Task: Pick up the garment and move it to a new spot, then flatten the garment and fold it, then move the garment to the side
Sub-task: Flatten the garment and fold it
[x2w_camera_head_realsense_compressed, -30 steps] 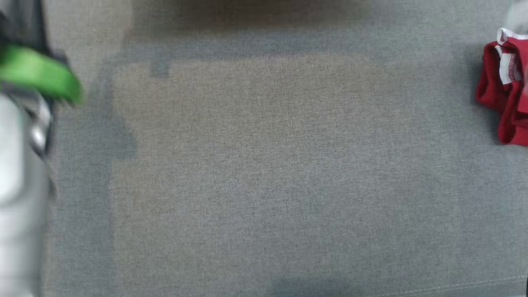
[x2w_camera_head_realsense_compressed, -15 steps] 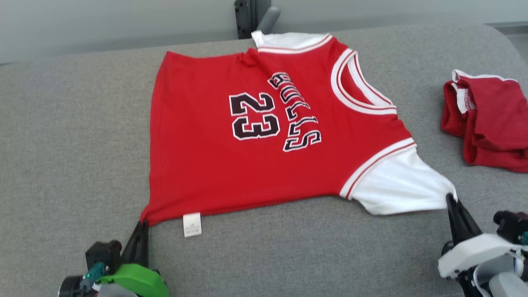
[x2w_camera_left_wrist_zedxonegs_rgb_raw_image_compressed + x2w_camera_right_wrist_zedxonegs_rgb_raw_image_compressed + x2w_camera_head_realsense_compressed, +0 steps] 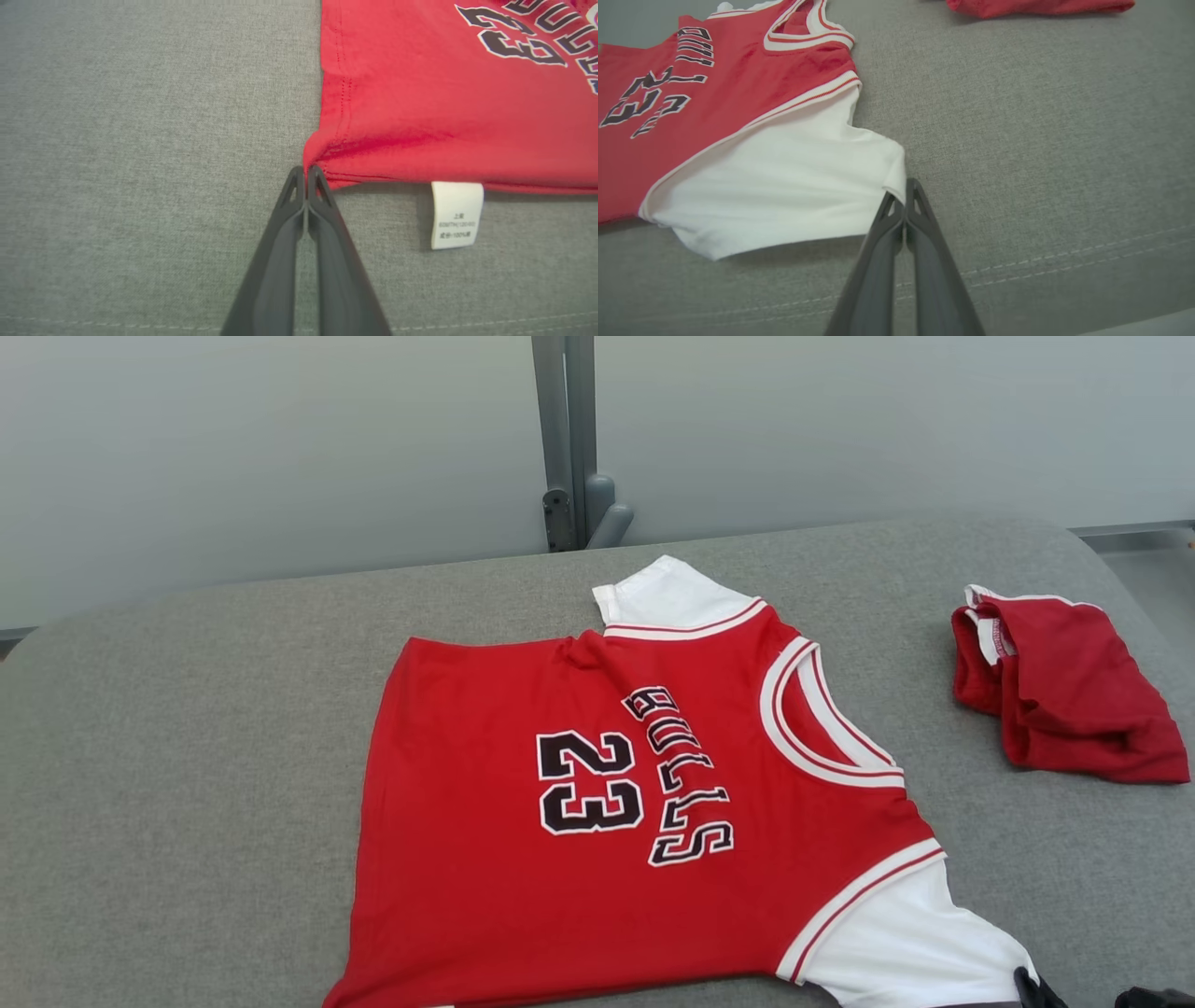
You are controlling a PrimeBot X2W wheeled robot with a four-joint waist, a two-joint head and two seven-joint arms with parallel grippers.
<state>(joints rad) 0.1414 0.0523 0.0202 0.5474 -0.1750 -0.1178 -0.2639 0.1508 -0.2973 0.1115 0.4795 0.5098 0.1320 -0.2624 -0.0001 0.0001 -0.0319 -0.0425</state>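
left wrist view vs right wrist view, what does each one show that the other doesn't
Left wrist view: the left gripper shut on the red hem corner of the jersey, with a care label beside it. Right wrist view: the right gripper shut on the white sleeve, plus the collar and a bunched red garment at the top edge. Both: the jersey's red body, its 23 print and the grey surface.

A red jersey (image 3: 467, 896) with white sleeves lies spread flat on the grey tabletop (image 3: 187, 756), with the number 23 and the word BULLS facing up. The corner of its near sleeve meets the dark tip of the right gripper (image 3: 1027, 980) at the bottom edge. A folded red garment (image 3: 1074, 709) lies apart at the right. A grey post (image 3: 565, 429) stands behind.
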